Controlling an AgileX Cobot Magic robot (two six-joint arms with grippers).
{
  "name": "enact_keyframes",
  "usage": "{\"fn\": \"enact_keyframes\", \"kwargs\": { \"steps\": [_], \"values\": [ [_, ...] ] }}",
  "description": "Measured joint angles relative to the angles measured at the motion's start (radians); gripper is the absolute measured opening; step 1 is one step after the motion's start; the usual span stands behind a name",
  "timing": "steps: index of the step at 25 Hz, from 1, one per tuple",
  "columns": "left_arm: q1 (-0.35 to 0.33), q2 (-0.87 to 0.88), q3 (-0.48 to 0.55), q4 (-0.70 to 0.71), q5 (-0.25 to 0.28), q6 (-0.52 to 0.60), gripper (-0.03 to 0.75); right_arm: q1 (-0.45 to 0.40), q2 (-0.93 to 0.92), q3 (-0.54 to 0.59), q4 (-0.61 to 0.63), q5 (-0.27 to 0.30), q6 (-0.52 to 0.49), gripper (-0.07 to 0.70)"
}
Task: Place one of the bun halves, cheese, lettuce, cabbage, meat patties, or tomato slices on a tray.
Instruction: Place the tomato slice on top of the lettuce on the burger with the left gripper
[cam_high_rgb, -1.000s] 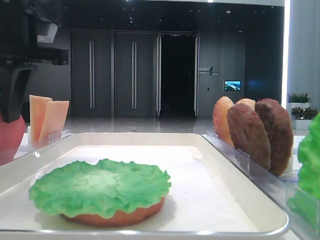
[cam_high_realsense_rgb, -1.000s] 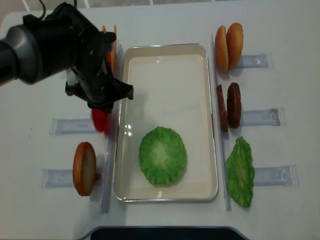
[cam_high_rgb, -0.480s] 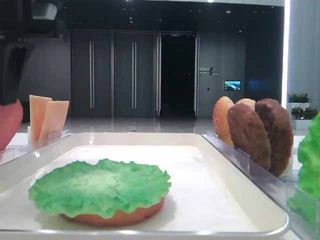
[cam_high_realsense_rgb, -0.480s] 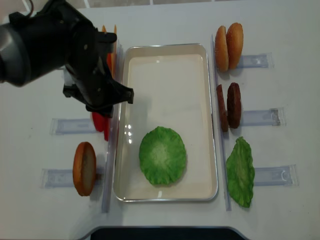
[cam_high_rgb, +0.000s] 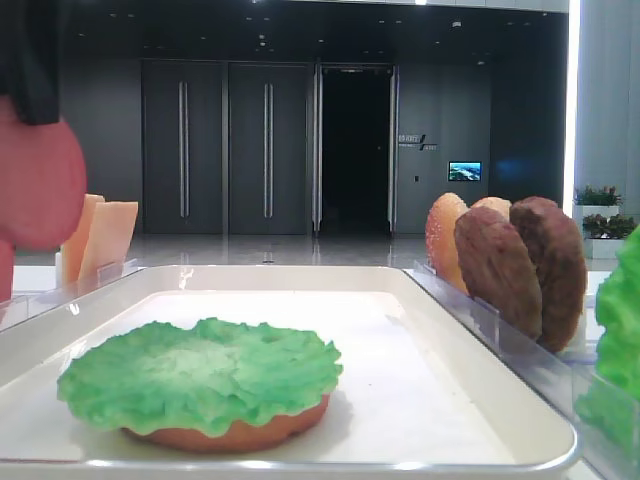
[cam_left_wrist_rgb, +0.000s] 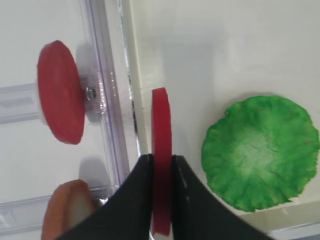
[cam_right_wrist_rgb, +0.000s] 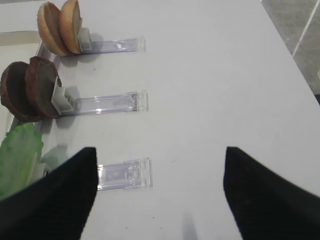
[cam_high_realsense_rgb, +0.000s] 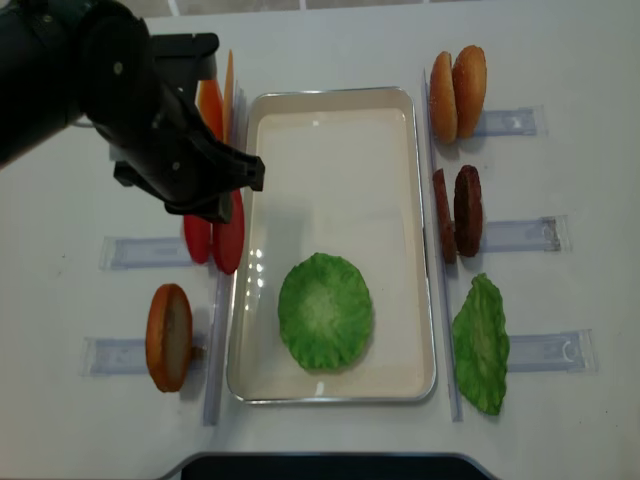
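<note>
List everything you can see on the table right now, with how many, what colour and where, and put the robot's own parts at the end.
tray: one, off-white, centre of the table.
lettuce: one, green, lying on a bun half in the tray's near part.
second lettuce leaf: one, green, in the near rack right of the tray.
bun halves: two, orange-tan, upright in the far right rack; one more in the near left rack.
meat patties: two, dark brown, upright in the middle right rack.
cheese: two slices, pale orange, upright far left of the tray.
tomato slices: two, red; one in the left rack, one held on edge at the tray's left rim.
clear racks: several, both sides of the tray.
left gripper: black, shut on a tomato slice.
right gripper: black, open over the right side of the table.
</note>
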Motion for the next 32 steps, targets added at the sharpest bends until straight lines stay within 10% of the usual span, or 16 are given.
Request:
{"fn": "enact_keyframes", "kwargs": {
  "steps": [32],
  "values": [
    [-0.001,-0.151,0.353,-0.802,-0.357,0.642,0.063,0.000,0.000,0.000,0.000,0.000,0.000,0.528]
  ]
}}
